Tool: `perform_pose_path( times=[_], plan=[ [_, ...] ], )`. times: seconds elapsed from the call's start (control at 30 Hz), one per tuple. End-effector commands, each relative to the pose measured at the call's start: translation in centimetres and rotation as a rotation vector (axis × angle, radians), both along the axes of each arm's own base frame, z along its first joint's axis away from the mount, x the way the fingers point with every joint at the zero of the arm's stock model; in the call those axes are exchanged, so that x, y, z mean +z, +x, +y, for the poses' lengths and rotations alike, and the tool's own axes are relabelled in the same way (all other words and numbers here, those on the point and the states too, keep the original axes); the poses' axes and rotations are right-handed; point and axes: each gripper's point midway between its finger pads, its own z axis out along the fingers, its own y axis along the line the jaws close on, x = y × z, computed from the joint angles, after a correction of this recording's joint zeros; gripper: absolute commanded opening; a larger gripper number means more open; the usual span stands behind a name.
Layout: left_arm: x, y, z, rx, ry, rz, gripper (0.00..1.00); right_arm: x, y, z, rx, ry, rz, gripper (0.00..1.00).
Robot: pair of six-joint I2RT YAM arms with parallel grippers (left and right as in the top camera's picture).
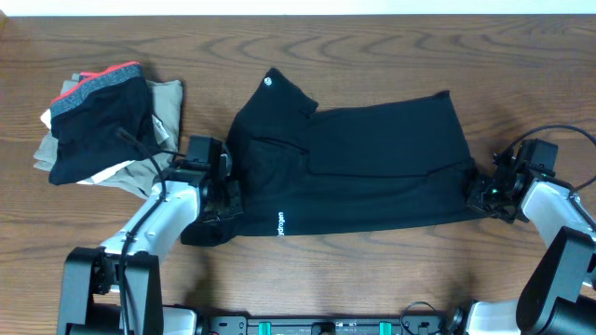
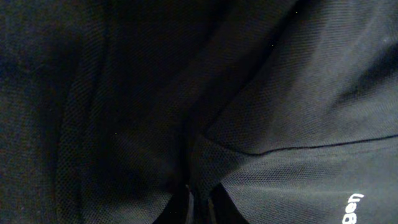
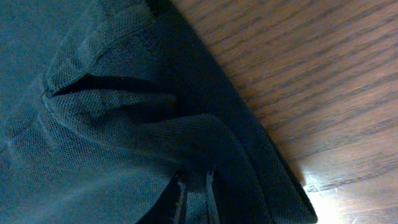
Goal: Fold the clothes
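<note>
The black T-shirt lies spread flat across the middle of the wooden table (image 1: 391, 37), reaching from left of centre almost to the right edge of the overhead view. One corner is turned up toward the top of the frame, and a small white logo (image 1: 269, 81) shows on it. A line of tiny white lettering (image 1: 281, 223) sits near the lower left hem.

The left gripper (image 1: 226, 191) is at the left end of the T-shirt, its fingers (image 2: 189, 208) pressed together on a pinch of the dark fabric, which fills its whole wrist view. The right gripper (image 1: 477, 191) is at the right end, and its fingers (image 3: 210, 196) are also drawn close, clamped on a raised fold of the cloth at the edge, with bare wood showing to the right.

In the upper left of the overhead view sits a pile of other clothes: a black garment with a grey band and red trim (image 1: 98, 116) on top of folded beige pieces (image 1: 168, 98). The pile lies just beside the left arm (image 1: 158, 219), apart from the T-shirt.
</note>
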Motion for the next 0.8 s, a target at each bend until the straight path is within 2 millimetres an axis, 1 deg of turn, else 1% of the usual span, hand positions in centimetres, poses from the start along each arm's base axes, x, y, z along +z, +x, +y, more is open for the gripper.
perform_pose_path(
  times=[0.0,0.27,0.3,0.33,0.47,0.57,0.6,0.67,0.7,0.77],
  plan=[
    [-0.7,-0.7,2.9,0.041,0.114,0.035,0.09,-0.9,-1.2,0.1,-0.014,-0.002,0.044,0.11],
    [-0.7,-1.4,3.2,0.052,0.116,0.064,0.17,-1.0,-1.5,0.2,-0.013,0.001,0.055,0.12],
    [-0.7,-1.4,3.2,0.051,0.116,0.065,0.17,-1.0,-1.6,0.2,-0.013,0.002,0.062,0.13],
    [-0.7,-1.5,3.2,0.051,0.116,0.069,0.21,-1.1,-1.9,0.1,-0.015,-0.003,0.074,0.13],
    [-0.8,-2.1,3.3,0.050,0.119,0.094,0.27,-1.4,-3.5,-0.8,-0.083,-0.053,0.152,0.10],
    [-0.7,-2.1,3.3,0.049,0.117,0.095,0.31,-1.4,-3.5,-0.9,-0.084,-0.058,0.151,0.09],
    [-0.6,-2.0,3.2,0.049,0.114,0.091,0.33,-1.3,-3.5,-0.9,-0.084,-0.058,0.151,0.09],
    [0.0,-1.6,3.2,0.049,0.113,0.074,0.37,-1.3,-3.7,-0.8,-0.084,-0.055,0.160,0.13],
    [0.6,-1.3,3.2,0.050,0.112,0.059,0.38,-1.3,-4.0,-0.8,-0.090,-0.053,0.171,0.14],
    [2.0,-0.6,3.1,0.053,0.108,0.023,0.40,-0.9,-4.5,-1.1,-0.160,-0.064,0.195,0.14]
  ],
)
